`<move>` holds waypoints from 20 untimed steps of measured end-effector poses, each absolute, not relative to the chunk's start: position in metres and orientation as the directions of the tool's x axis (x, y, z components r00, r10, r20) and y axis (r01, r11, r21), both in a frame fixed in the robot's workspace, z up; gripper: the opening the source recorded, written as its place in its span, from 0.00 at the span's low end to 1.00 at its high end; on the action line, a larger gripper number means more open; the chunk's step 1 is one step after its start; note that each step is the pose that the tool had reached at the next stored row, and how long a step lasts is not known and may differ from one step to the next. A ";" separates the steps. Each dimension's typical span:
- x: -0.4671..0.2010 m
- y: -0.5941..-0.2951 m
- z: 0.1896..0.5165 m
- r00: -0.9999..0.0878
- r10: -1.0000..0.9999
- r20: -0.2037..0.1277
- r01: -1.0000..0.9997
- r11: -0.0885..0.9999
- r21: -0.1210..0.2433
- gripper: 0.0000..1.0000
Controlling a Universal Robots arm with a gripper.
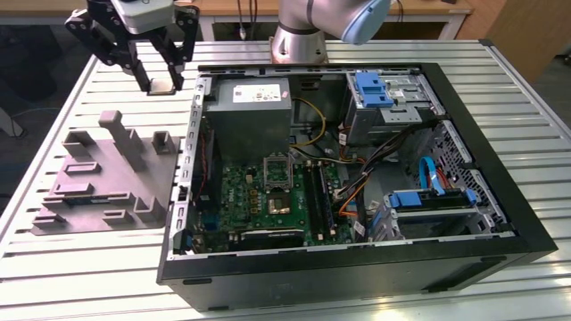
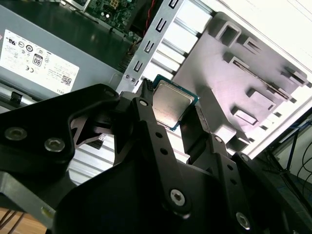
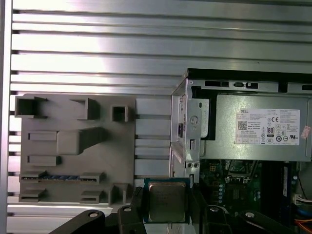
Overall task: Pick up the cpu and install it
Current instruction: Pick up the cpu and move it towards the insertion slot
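Silver-grey jointed robot arm with a pale blue joint cap (image 1: 308, 27): stands at the top of the exterior view, wrist reaching toward the exterior view's left. Black two-fingered metal pincer (image 1: 163, 84): points downward. Jaws clamped on opposite edges of a small flat square cpu with a dull silvery-grey metal top (image 2: 171, 103). Black fingers (image 3: 138, 202) flank the cpu in both wrist views.
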State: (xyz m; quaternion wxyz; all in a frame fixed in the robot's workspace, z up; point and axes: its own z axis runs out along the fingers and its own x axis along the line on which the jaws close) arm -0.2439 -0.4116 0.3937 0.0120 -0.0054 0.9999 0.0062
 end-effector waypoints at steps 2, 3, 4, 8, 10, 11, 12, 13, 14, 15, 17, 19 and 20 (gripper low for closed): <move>-0.243 -0.412 0.394 -1.000 -0.011 -0.024 -0.011 1.000 0.012 0.47; -0.242 -0.412 0.394 -1.000 -0.011 -0.024 -0.011 1.000 0.012 0.47; -0.242 -0.412 0.394 -1.000 -0.011 -0.024 -0.011 1.000 0.012 0.47; -0.240 -0.412 0.394 -1.000 -0.011 -0.024 -0.011 1.000 0.012 0.47; -0.239 -0.412 0.394 -1.000 -0.011 -0.024 -0.011 1.000 0.012 0.47; -0.238 -0.412 0.394 -1.000 -0.011 -0.024 -0.011 1.000 0.012 0.47; -0.238 -0.412 0.394 -1.000 -0.011 -0.024 -0.011 1.000 0.012 0.47; -0.237 -0.412 0.394 -1.000 -0.011 -0.024 -0.011 1.000 0.012 0.47; -0.237 -0.412 0.394 -1.000 -0.011 -0.024 -0.011 1.000 0.012 0.47; -0.236 -0.412 0.394 -1.000 -0.011 -0.024 -0.011 1.000 0.012 0.47; -0.235 -0.412 0.394 -1.000 -0.011 -0.024 -0.011 1.000 0.012 0.47; -0.234 -0.412 0.394 -1.000 -0.011 -0.024 -0.011 1.000 0.012 0.47; -0.234 -0.412 0.394 -1.000 -0.011 -0.024 -0.011 1.000 0.012 0.47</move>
